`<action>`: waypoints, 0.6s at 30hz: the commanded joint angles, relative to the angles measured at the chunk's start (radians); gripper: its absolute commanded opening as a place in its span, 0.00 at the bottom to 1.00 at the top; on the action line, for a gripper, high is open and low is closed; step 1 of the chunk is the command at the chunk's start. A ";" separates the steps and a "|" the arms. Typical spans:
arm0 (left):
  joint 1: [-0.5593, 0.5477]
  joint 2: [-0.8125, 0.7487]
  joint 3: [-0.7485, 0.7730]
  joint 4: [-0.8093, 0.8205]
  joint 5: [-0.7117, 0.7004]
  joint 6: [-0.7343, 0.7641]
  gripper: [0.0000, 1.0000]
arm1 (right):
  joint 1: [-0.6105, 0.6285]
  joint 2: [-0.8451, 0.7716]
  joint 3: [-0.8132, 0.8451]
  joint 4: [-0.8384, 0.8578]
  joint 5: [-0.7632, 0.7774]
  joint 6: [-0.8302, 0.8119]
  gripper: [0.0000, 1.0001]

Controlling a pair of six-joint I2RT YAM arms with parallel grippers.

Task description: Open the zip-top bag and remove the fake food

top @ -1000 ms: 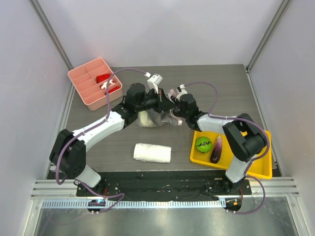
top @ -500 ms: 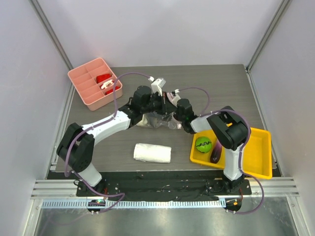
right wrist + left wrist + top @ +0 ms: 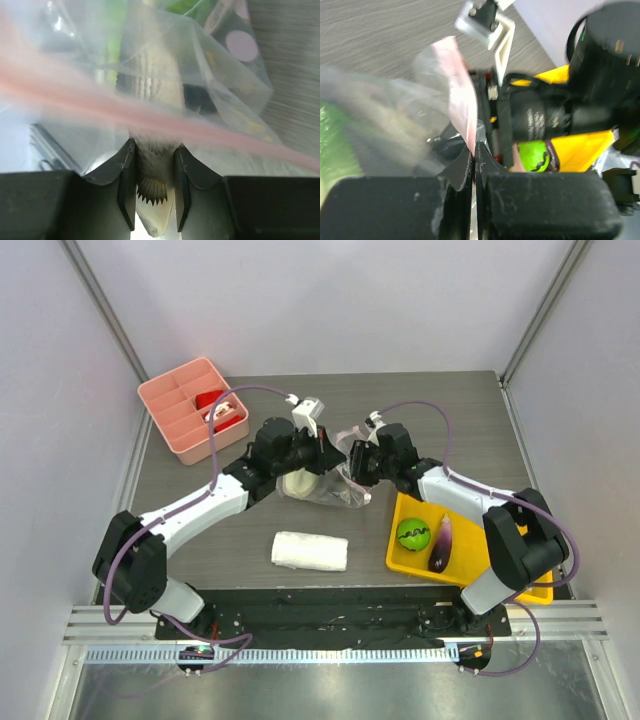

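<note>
**Both hands at the bag, cabbage inside**

The bag (image 3: 335, 485) sits crumpled at the tabletop's (image 3: 420, 420) centre. At its 10 o'clock, the left hand (image 3: 476, 152) is pressed together on the pink strip (image 3: 460, 100). From 2 o'clock, the right hand (image 3: 154, 150) pinches the pale cabbage (image 3: 150, 100). The ball (image 3: 413, 533) and eggplant (image 3: 441, 543) lie in the tray (image 3: 520, 550) at 4 o'clock.

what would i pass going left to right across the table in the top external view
pink divided box → zip-top bag → green striped ball → eggplant; the white towel shares the bag's left-right span, so it is left out
</note>
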 commanded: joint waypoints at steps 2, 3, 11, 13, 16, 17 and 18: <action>0.009 -0.034 -0.041 -0.011 -0.050 0.052 0.00 | -0.014 -0.037 0.166 -0.487 0.008 -0.249 0.02; 0.007 -0.035 -0.047 -0.014 -0.047 0.058 0.00 | -0.022 -0.056 0.172 -0.521 0.019 -0.258 0.01; 0.007 -0.035 -0.120 0.082 0.130 0.025 0.00 | -0.046 -0.142 0.229 -0.595 0.036 -0.262 0.01; 0.007 -0.028 -0.154 0.182 0.187 -0.016 0.00 | -0.053 -0.136 0.229 -0.543 0.051 -0.195 0.01; 0.002 0.005 -0.162 0.254 0.299 -0.102 0.00 | -0.060 -0.153 0.148 -0.337 0.077 0.035 0.02; -0.004 0.010 -0.163 0.300 0.321 -0.138 0.00 | -0.063 -0.137 0.148 -0.316 0.080 0.092 0.01; -0.008 0.013 -0.169 0.320 0.334 -0.147 0.00 | -0.063 -0.122 0.186 -0.343 0.116 0.094 0.01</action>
